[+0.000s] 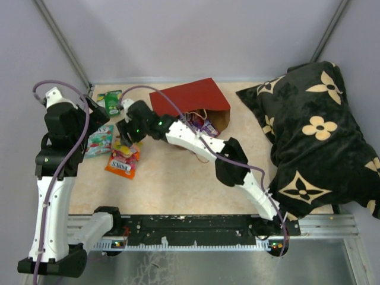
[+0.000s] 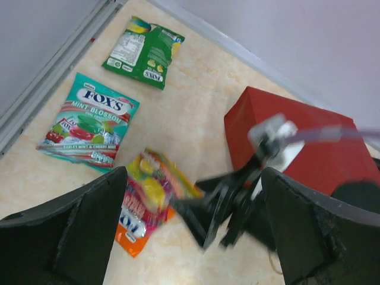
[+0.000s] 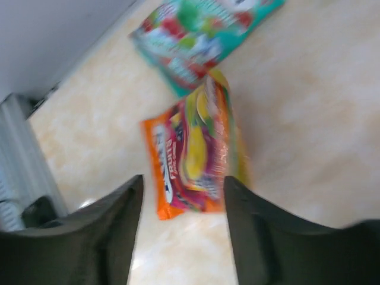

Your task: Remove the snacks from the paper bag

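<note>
The paper bag (image 1: 193, 98) lies on its side at the back of the table, red outside up, its mouth toward the front; a purple packet (image 1: 205, 126) shows in the mouth. Outside the bag lie a green packet (image 2: 144, 52), a teal packet (image 2: 89, 122) and an orange packet (image 3: 161, 178), with a blurred yellow-pink packet (image 3: 205, 148) over the orange one. My right gripper (image 3: 184, 231) hangs just above these two, jaws open, nothing between them. My left gripper (image 2: 193, 237) stands wide open and empty at the left, above the packets. The red bag (image 2: 309, 148) is behind the right gripper (image 2: 205, 225).
A big black pillow with cream flowers (image 1: 314, 136) fills the right side of the table. A metal rail (image 1: 196, 228) runs along the near edge. Grey walls close the back and the left side.
</note>
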Action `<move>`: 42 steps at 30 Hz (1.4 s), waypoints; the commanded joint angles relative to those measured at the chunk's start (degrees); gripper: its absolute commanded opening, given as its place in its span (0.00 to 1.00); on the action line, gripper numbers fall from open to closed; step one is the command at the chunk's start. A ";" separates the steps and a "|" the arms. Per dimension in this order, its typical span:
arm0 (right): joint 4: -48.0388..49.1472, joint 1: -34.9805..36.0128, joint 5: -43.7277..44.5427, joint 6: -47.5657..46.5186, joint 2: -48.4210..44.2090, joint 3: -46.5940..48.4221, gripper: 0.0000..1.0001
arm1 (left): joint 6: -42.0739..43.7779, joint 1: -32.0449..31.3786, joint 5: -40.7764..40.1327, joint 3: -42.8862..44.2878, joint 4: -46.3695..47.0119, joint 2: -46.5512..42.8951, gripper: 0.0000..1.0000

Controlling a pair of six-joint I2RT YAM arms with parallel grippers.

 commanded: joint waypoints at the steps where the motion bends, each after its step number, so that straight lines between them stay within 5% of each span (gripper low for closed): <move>1: -7.40 -5.50 -1.07 -4.30 6.57 16.20 0.74 | -0.88 -0.03 0.97 -2.23 -2.09 0.65 1.00; 2: -8.14 -6.10 -0.41 -4.63 6.46 16.24 0.89 | -1.04 -0.01 1.76 -2.96 -2.09 0.63 1.00; 4: -7.56 -6.35 -1.21 -6.19 3.68 11.50 0.98 | -1.04 -0.02 2.57 -4.55 -2.20 0.37 1.00; 9: 3.61 0.48 6.34 -5.20 -9.53 -12.74 0.97 | -0.75 -0.06 2.04 -10.04 -1.88 -2.33 1.00; 14: 11.62 9.02 20.82 4.38 -9.33 -21.94 0.94 | -2.05 0.00 4.90 -10.87 -0.15 -2.46 1.00; 19: 14.90 12.48 25.69 9.67 -3.06 -19.33 0.89 | -3.08 0.29 11.92 -7.97 -1.01 -1.10 1.00; 27: 11.60 10.40 26.27 10.46 7.74 -8.94 0.85 | -0.40 0.33 10.87 -5.50 -2.91 -1.57 1.00; 42: 10.61 3.10 22.16 8.73 11.71 -2.41 0.85 | 0.89 0.37 11.83 -6.62 -1.86 -0.76 1.00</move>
